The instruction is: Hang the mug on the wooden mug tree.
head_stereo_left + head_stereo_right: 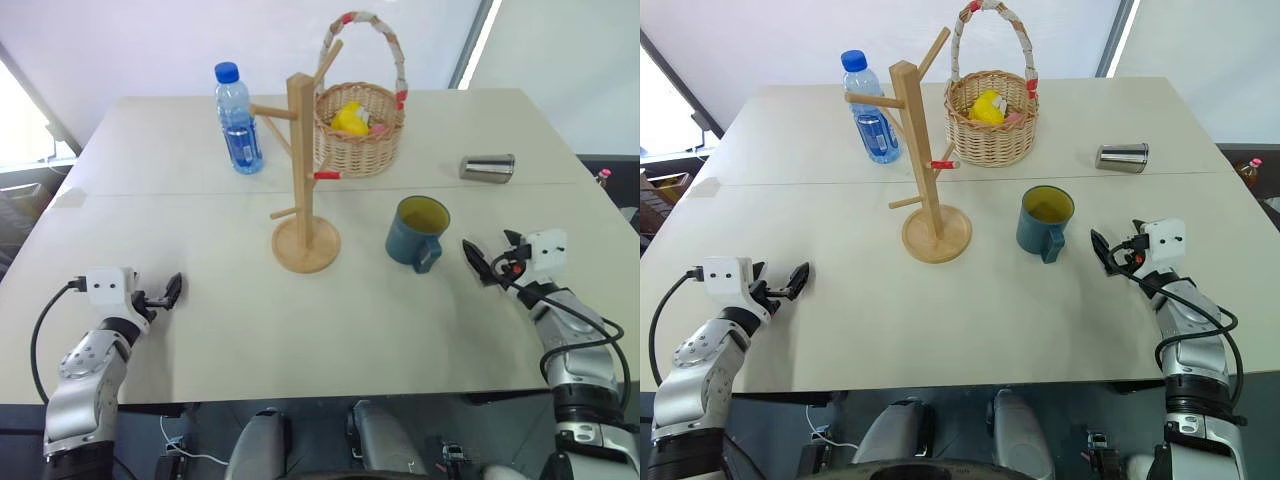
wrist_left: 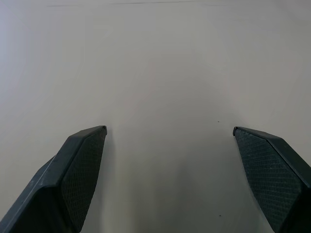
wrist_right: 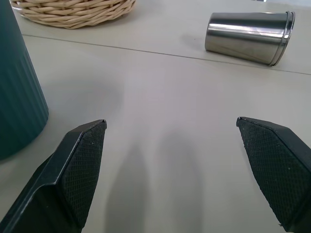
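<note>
On the pale table (image 1: 200, 340) stand one mug (image 1: 417, 232), upright and near the right side, and one wooden mug tree (image 1: 303, 180) just to its left, apart from it. Farther back I count one water bottle (image 1: 238, 118), one wicker basket (image 1: 358, 128) and one metal can (image 1: 487, 168) lying on its side. Two grippers rest low: the left gripper (image 1: 168, 291) spread and empty, the right gripper (image 1: 487, 258) spread too, near the mug, not touching.
</note>
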You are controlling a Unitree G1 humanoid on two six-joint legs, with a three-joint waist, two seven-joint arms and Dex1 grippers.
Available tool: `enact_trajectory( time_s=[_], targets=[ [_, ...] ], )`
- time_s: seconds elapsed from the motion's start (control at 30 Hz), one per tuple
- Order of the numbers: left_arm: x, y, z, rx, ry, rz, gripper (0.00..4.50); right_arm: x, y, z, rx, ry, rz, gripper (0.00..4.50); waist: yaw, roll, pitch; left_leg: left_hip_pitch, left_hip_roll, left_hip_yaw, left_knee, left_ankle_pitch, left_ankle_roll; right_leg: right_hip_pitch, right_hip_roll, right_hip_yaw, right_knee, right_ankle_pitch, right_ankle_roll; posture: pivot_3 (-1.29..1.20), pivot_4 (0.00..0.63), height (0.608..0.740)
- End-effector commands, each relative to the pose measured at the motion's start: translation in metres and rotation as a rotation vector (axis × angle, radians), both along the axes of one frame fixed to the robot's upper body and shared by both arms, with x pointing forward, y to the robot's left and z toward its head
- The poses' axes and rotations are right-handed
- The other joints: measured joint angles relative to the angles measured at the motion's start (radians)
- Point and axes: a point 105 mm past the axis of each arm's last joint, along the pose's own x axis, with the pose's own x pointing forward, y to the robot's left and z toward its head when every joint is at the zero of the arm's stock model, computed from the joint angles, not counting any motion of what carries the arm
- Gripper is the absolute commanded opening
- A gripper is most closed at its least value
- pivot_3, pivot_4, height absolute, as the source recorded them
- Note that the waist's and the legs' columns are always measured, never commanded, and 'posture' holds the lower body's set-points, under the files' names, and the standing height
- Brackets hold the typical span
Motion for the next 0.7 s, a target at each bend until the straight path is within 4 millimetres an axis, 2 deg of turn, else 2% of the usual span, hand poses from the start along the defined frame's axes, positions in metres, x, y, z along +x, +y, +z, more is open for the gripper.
enact_trajectory(
  time_s=[0.03, 0.2, 0.37, 0.57, 0.7],
  targets=[
    [0.003, -0.005, 0.01, 0.016, -0.032, -0.023, 4.5, -0.002, 0.0, 0.015, -0.018, -0.052, 0.002, 4.45, 0.0, 0.0, 0.0, 0.0, 0.0, 0.0, 0.0, 0.0, 0.0, 0.0, 0.0, 0.0, 0.0, 0.0, 0.0, 0.0, 0.15, 0.74],
    [0.004, -0.003, 0.013, 0.008, -0.046, -0.005, 4.5, -0.004, -0.002, 0.015, -0.027, -0.049, -0.006, 4.45, 0.0, 0.0, 0.0, 0.0, 0.0, 0.0, 0.0, 0.0, 0.0, 0.0, 0.0, 0.0, 0.0, 0.0, 0.0, 0.0, 0.15, 0.74],
    [0.009, -0.011, 0.017, -0.009, -0.065, -0.042, 4.5, -0.009, -0.01, 0.016, -0.042, -0.057, -0.04, 4.45, 0.0, 0.0, 0.0, 0.0, 0.0, 0.0, 0.0, 0.0, 0.0, 0.0, 0.0, 0.0, 0.0, 0.0, 0.0, 0.0, 0.15, 0.74],
    [0.021, -0.049, 0.028, -0.041, -0.104, -0.244, 4.5, -0.023, -0.016, 0.018, -0.049, -0.073, -0.086, 4.45, 0.002, 0.0, 0.0, -0.001, 0.0, 0.0, 0.0, 0.0, 0.0, 0.0, 0.0, 0.0, 0.0, 0.0, 0.0, 0.0, 0.15, 0.74],
    [0.019, -0.099, 0.03, -0.047, -0.098, -0.529, 4.5, -0.044, -0.015, 0.024, -0.061, -0.09, -0.108, 4.45, 0.003, 0.0, 0.0, 0.0, 0.0, 0.0, 0.0, 0.0, 0.0, 0.0, 0.0, 0.0, 0.0, 0.0, 0.0, 0.0, 0.15, 0.74]
  ],
)
